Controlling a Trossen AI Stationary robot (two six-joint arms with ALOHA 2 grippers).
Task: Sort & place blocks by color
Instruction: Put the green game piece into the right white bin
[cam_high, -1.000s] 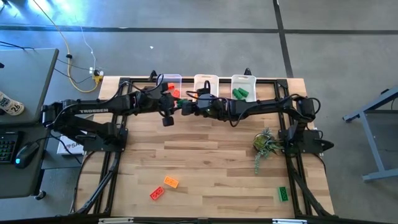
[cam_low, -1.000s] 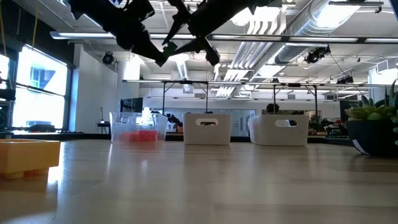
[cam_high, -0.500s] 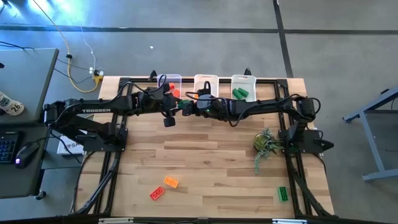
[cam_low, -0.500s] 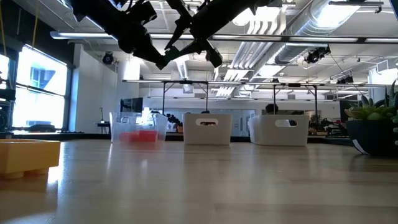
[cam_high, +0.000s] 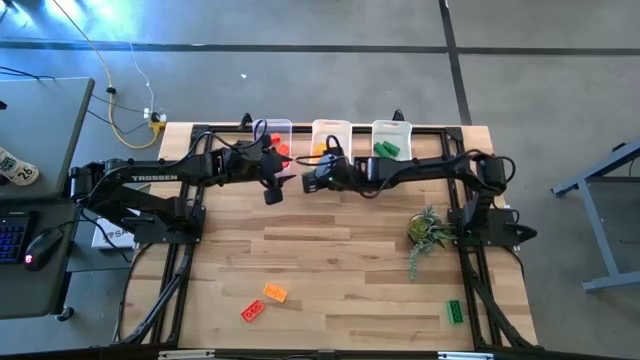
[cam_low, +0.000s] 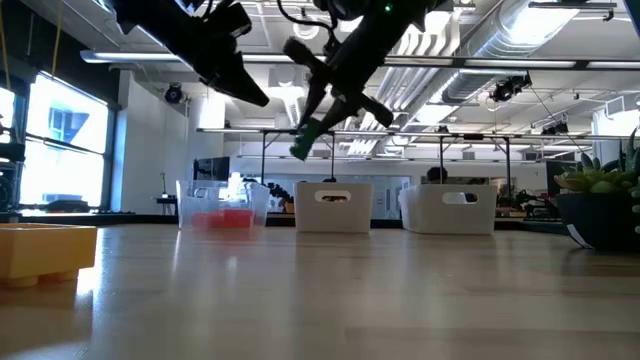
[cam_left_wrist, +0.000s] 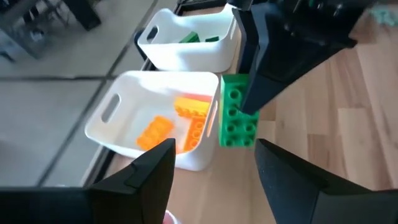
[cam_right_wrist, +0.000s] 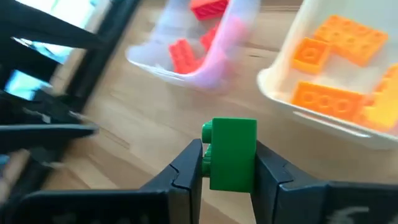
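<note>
Right gripper (cam_right_wrist: 227, 163) is pinching a green block (cam_right_wrist: 233, 154) between its fingers, holding it in the air just in front of the orange bin (cam_high: 331, 138) and well above the tabletop in the low view. Left gripper (cam_left_wrist: 214, 165) is hovering close beside it, near the red bin (cam_high: 277, 135), jaws spread apart and nothing between them; seen from the left wrist, the green block (cam_left_wrist: 237, 118) is sitting clear of those open fingers, gripped only by the other arm. Green bin (cam_high: 391, 139) is standing at the far edge, one bin over toward the robot's right from where the block is hanging. On the near side of the table an orange block (cam_high: 275, 293) and a red block (cam_high: 252, 311) are lying side by side, and another green block (cam_high: 454, 311) is lying well apart toward the right, all waiting to be sorted; a potted plant is standing by the right arm's base. Risks from here: the two grippers are sitting close, so either arm swinging could clip the other and jar the block loose. Releasing at the present spot would likely drop green into orange or onto the table. The grip looks to be catching only part of the brick, so a quick traverse could twist it free.
</note>
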